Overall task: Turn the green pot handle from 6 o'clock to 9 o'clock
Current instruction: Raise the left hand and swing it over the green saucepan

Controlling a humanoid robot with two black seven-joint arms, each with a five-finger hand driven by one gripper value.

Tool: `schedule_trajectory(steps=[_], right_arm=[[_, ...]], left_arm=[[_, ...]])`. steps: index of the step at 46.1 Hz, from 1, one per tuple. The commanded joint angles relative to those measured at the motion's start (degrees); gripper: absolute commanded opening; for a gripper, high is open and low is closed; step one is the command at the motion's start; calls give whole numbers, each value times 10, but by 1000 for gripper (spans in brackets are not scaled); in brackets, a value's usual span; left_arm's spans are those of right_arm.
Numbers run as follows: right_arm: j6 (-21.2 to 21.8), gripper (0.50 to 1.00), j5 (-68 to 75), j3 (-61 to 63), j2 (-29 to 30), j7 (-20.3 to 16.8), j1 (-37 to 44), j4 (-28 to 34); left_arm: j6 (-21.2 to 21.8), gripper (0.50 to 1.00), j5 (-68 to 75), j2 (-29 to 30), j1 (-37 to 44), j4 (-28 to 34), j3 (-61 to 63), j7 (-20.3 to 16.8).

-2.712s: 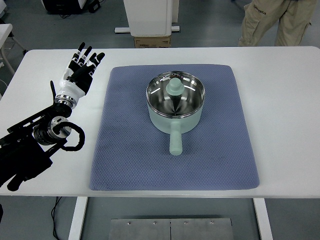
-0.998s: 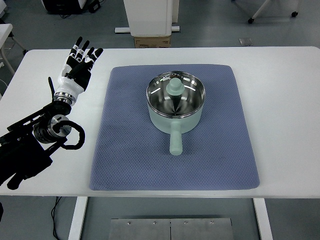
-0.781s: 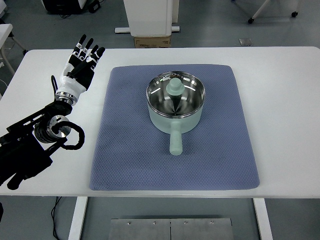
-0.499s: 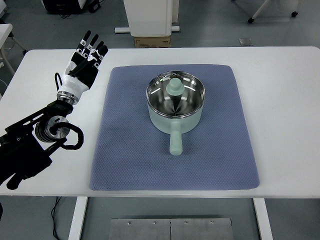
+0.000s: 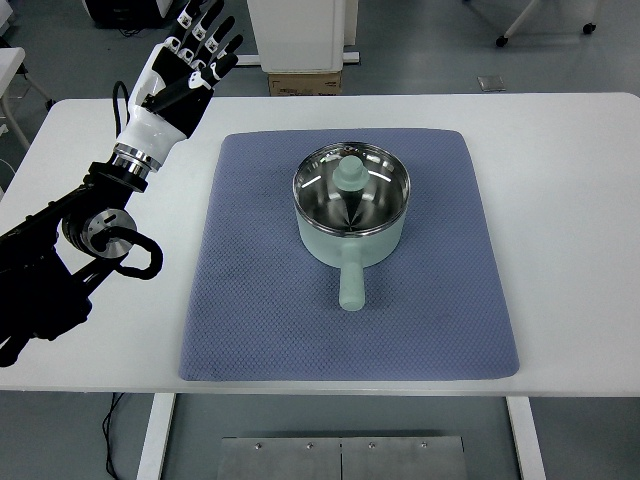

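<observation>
No readable writing. Left hand [image 5: 185, 62] raised at upper left, fingers spread, empty. Green pot [image 5: 351, 203] at centre on blue mat [image 5: 250, 300], handle [image 5: 351, 280] pointing toward bottom edge; bench [image 5: 570, 230] white.

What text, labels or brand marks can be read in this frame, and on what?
None readable.
Pot, lid and mat: no print visible.
Cardboard box behind the table: any marking too small to read.
Left hand: no lettering visible.

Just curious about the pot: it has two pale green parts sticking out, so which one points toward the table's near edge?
The long handle, lying flat over the blue mat. The round lid knob stands upright instead.
</observation>
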Motion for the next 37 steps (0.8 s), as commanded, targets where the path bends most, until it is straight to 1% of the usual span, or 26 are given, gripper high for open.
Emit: schedule_trajectory(steps=[1, 16, 25, 37], right_arm=[[0, 1000, 0, 0, 0, 0, 0, 0], [0, 1000, 0, 0, 0, 0, 0, 0], [0, 1000, 0, 0, 0, 0, 0, 0], [0, 1000, 0, 0, 0, 0, 0, 0]], left_arm=[[-1, 1000, 20, 7, -7, -17, 0, 1], [-1, 1000, 67, 41, -37, -99, -1, 1], [-1, 1000, 93, 43, -71, -123, 1, 5], [-5, 1000, 213, 41, -100, -133, 7, 6]])
